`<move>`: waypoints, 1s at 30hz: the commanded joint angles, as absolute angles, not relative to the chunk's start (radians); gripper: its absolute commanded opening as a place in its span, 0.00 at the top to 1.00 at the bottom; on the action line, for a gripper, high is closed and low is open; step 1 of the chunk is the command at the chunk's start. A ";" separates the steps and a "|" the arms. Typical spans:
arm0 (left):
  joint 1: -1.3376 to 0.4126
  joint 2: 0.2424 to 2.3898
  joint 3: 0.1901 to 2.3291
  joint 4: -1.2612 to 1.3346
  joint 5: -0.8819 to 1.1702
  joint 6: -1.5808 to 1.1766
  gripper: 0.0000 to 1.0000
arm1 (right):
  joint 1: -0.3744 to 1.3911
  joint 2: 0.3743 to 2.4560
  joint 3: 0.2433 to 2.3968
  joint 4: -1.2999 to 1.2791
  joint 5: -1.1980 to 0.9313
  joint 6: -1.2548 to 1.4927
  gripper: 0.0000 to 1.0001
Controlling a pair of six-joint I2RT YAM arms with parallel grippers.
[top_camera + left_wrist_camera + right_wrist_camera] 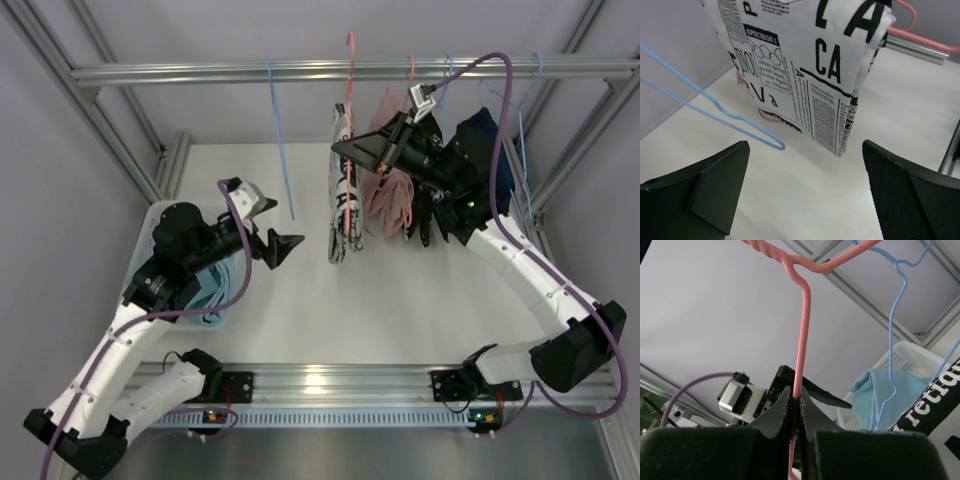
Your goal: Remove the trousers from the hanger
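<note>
The newsprint-patterned trousers hang folded over a pink hanger on the top rail. Dusty pink trousers hang just right of them. My right gripper is shut on the pink hanger's wire above the newsprint trousers. My left gripper stands wide open to their left, well above the table, with nothing between its fingers. Light blue trousers lie in the white basket.
An empty blue hanger hangs between my left gripper and the newsprint trousers. A dark garment hangs at the right on another blue hanger. Frame posts stand at both sides, with the rail overhead.
</note>
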State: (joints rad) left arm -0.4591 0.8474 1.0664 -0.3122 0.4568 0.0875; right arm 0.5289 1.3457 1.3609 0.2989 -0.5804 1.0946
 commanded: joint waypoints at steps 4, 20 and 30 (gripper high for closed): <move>-0.720 0.850 0.991 -0.109 0.207 0.278 0.01 | 0.525 1.236 1.405 0.439 -0.528 1.080 1.00; -0.920 1.071 1.065 0.090 -0.150 0.175 0.02 | 0.525 1.180 1.345 0.414 -0.503 1.100 1.00; -0.920 1.132 1.106 0.127 -0.200 0.176 0.09 | 0.523 1.181 1.355 0.417 -0.502 1.114 1.00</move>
State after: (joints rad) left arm -0.9180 1.1339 1.0550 0.0235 -0.1703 0.1856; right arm 0.5289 1.2480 1.3140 0.2375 -0.5240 1.1275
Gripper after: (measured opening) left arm 0.914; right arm 0.023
